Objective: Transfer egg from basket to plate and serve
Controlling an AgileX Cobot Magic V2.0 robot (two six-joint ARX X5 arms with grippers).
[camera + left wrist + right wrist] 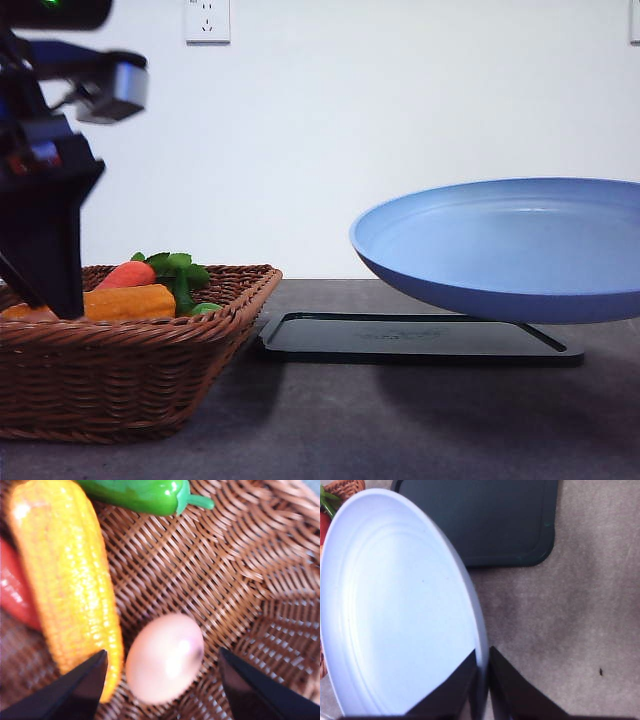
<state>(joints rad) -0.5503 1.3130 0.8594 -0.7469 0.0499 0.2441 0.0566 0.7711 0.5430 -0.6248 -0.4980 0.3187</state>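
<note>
The pale reddish-brown egg lies on the floor of the woven basket, right beside the corn cob. My left gripper is open, one finger on each side of the egg and not touching it. In the front view the left arm reaches down into the basket at the left. The blue plate hangs tilted in the air above the black tray. My right gripper is shut on the plate's rim.
A green pepper and an orange-red carrot also lie in the basket. The grey tabletop stretches beside the black tray. A wall socket sits on the white wall behind.
</note>
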